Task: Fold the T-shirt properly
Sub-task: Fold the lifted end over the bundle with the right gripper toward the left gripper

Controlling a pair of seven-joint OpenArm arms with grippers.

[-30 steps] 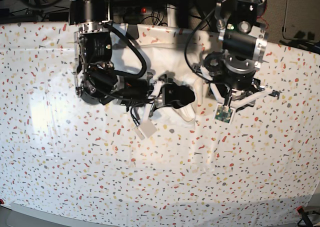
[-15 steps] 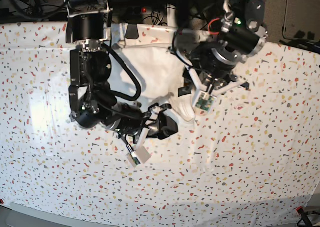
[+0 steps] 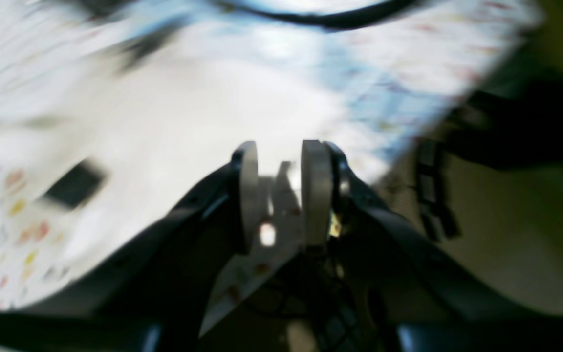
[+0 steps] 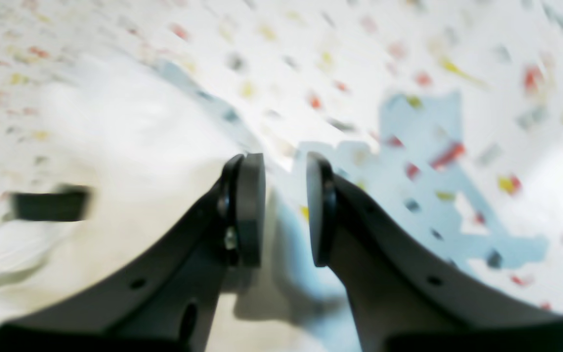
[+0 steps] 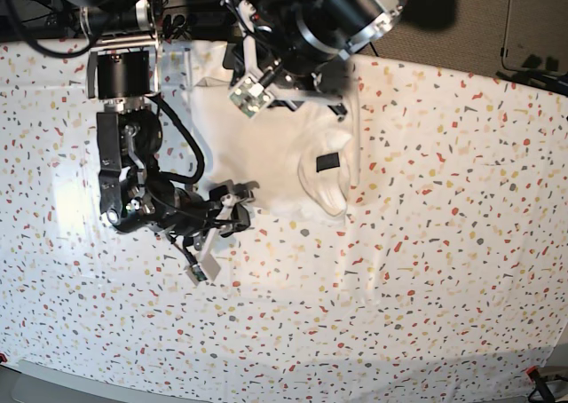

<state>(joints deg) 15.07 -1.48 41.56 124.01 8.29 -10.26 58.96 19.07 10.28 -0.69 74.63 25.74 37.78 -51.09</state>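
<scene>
Matt white cloth T-shirt (image 5: 275, 146)

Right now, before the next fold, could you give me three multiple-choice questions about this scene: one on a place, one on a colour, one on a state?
1. In the base view, where is the T-shirt on the tablecloth?
A. At the near edge
B. On the far half, near the middle
C. At the right end

2. What colour is the neck tag?
A. Red
B. Yellow
C. Dark

3. What state is the T-shirt in?
A. Bunched and uneven
B. Folded into a neat rectangle
C. Spread fully flat

Answers:
1. B, it lies by the arm bases at the far side.
2. C, it shows as a small black patch.
3. A, its outline is irregular, with rumpled edges.
</scene>
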